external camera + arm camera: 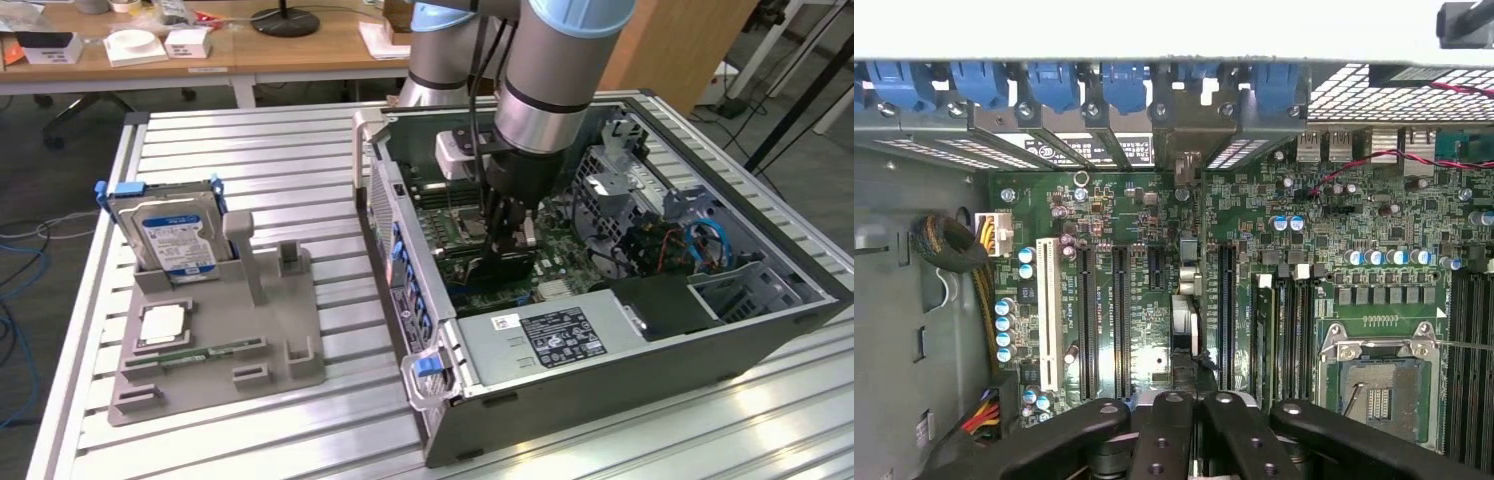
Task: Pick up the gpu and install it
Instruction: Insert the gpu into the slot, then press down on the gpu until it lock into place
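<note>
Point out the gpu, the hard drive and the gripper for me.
gpu [1183, 322]: wrist view, top edge of the card, standing in the motherboard.
hard drive [176, 238]: exterior view, blue-white label.
gripper [509, 238]: exterior view, between the fingertips, inside the case.

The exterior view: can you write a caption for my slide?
Robot arm's gripper, shut, reaches down into the open computer case over its motherboard; hard drive stands in the gray rack.

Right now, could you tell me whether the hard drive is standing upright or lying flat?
Upright. The hard drive stands on edge in a slot of the grey holder, its blue-white label facing outward.
</note>
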You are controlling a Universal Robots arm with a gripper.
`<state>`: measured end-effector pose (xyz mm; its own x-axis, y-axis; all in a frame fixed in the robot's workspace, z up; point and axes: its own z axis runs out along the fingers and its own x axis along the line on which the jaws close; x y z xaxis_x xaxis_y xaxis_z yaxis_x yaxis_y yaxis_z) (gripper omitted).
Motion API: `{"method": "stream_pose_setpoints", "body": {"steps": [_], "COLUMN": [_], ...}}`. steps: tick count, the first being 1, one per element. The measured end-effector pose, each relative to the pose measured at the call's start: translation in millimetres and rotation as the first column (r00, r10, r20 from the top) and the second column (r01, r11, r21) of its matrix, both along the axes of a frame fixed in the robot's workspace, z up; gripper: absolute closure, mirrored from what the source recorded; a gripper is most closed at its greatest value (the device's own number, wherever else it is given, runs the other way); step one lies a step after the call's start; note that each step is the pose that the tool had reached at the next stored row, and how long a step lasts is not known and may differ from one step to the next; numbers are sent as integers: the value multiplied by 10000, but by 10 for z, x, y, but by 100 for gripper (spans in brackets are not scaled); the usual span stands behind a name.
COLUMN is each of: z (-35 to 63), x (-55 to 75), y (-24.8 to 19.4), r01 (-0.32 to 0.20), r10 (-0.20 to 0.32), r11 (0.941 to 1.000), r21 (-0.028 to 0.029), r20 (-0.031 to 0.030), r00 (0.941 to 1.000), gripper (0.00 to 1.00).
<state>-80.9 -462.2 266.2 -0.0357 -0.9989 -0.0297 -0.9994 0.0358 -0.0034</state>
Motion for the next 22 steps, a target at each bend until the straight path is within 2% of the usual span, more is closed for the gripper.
{"method": "stream_pose_setpoints", "body": {"steps": [5, 10, 22], "z": [3, 97, 99], "x": [0, 0, -4], "y": [0, 0, 0], "r01": [0, 1, 0], "r10": [0, -1, 0], "r11": [10000, 10000, 10000], "r21": [-1, -1, 0], "r20": [-1, 0, 0], "r00": [10000, 10000, 10000], "gripper": [89, 89, 89]}}
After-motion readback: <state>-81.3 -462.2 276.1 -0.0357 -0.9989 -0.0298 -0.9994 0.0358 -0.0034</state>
